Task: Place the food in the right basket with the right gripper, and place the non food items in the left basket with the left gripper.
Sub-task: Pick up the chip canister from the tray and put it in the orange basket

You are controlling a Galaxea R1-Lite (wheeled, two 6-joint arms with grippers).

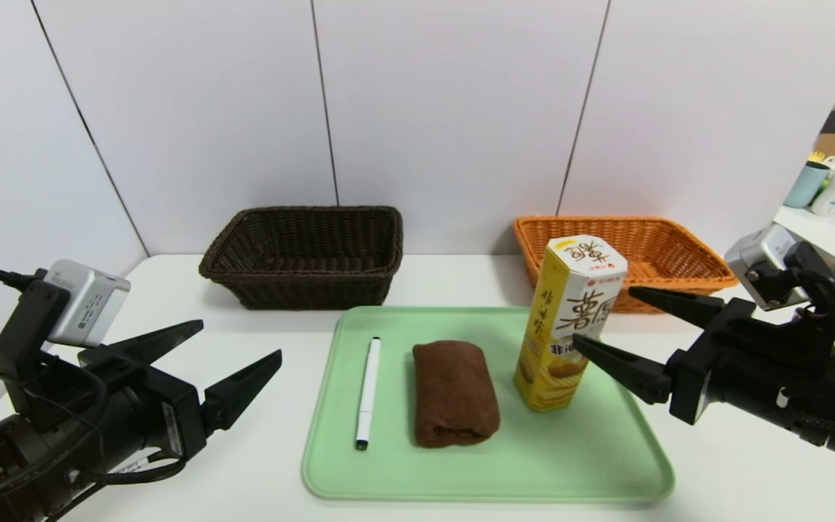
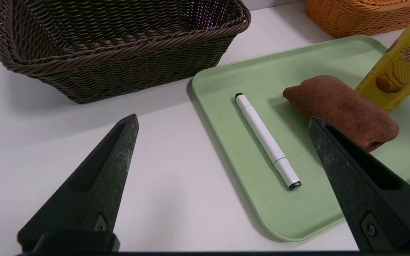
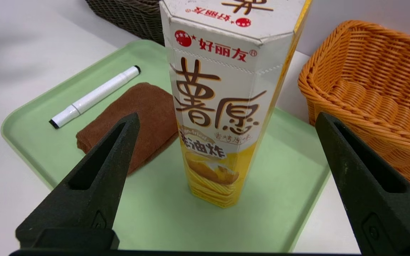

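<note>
Right gripper (image 1: 602,316): jaws spread, empty, just beside snack box (image 1: 570,322). Box: upright on tray (image 1: 606,464), right of towel (image 1: 454,391). Centre your jaws mid-height, then close squarely. Left gripper (image 1: 236,346): released, idle left of tray.

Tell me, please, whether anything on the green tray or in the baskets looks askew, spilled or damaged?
Nothing stands out. The snack box stands upright on the green tray; the marker pen and rolled towel lie flat beside it. Nothing shows inside either basket, and nothing has spilled.
</note>
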